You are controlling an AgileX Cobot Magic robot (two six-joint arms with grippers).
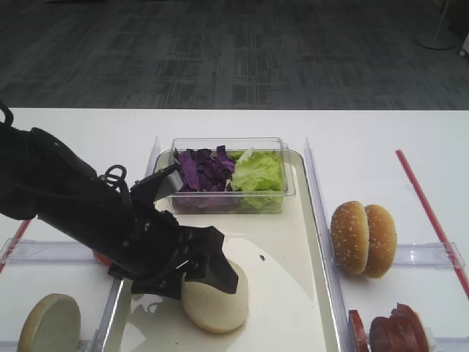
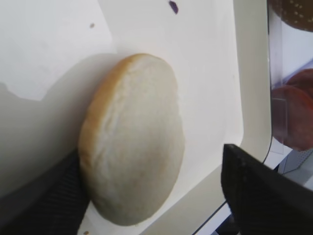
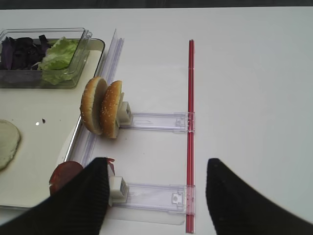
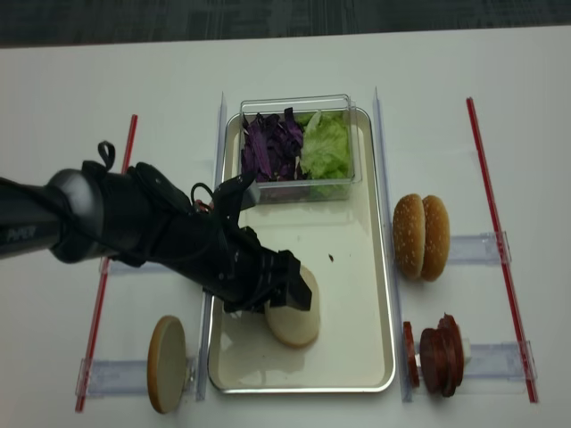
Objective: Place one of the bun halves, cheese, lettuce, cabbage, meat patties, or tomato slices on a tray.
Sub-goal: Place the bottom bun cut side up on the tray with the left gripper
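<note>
A pale bun half (image 2: pixel 132 142) lies cut face up on the cream tray (image 4: pixel 357 267). My left gripper (image 2: pixel 151 161) stands open around it: one finger (image 2: pixel 44 200) touches its tan edge, the other (image 2: pixel 264 196) is well clear. From above, the gripper (image 4: pixel 290 299) partly covers the bun half (image 4: pixel 294 325). A second bun half (image 4: pixel 166 363) stands on edge left of the tray. Purple cabbage (image 4: pixel 268 147) and lettuce (image 4: pixel 326 147) fill a clear tub. Meat patties (image 4: pixel 442 352) and a tomato slice (image 4: pixel 409 352) stand right of the tray. My right gripper (image 3: pixel 156 169) hangs open over the white table. Cheese is out of view.
Two sesame buns (image 4: pixel 422 236) stand on edge in a clear holder (image 3: pixel 156 121) right of the tray. Red strips (image 4: pixel 495 241) (image 4: pixel 111 250) run along both sides of the table. The left arm (image 4: pixel 116 223) reaches across the tray's left rim.
</note>
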